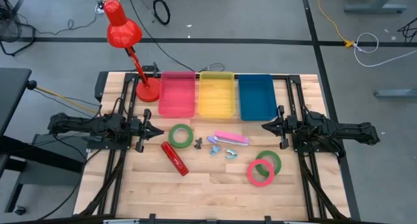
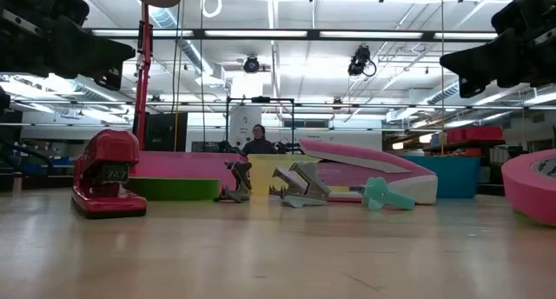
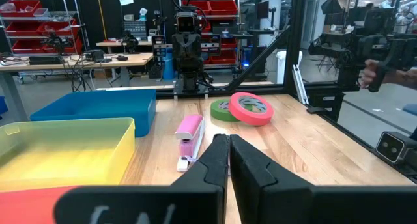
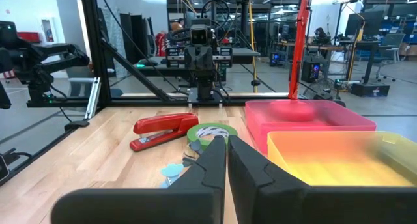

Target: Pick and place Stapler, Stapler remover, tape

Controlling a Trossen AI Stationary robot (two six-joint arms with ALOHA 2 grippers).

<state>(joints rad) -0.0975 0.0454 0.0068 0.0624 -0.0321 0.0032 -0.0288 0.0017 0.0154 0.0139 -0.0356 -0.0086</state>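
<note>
A red stapler (image 1: pixel 174 158) lies flat on the wooden table left of centre, and a pink stapler (image 1: pixel 232 138) lies near the middle. Between them sit three small staple removers (image 1: pixel 213 146). One green tape ring (image 1: pixel 180 135) lies flat by the red stapler. A second green ring (image 1: pixel 270 159) lies to the right, with a red-pink ring (image 1: pixel 260 172) overlapping its near edge. My left gripper (image 1: pixel 158 131) is shut and hovers level at the table's left side. My right gripper (image 1: pixel 264 126) is shut and hovers level at the right side. Both point toward the centre.
A pink tray (image 1: pixel 177 94), a yellow tray (image 1: pixel 216 94) and a blue tray (image 1: pixel 256 97) stand side by side along the far edge. A red desk lamp (image 1: pixel 124 30) stands on its base (image 1: pixel 148 91) at the far left. Bare wood lies along the near edge.
</note>
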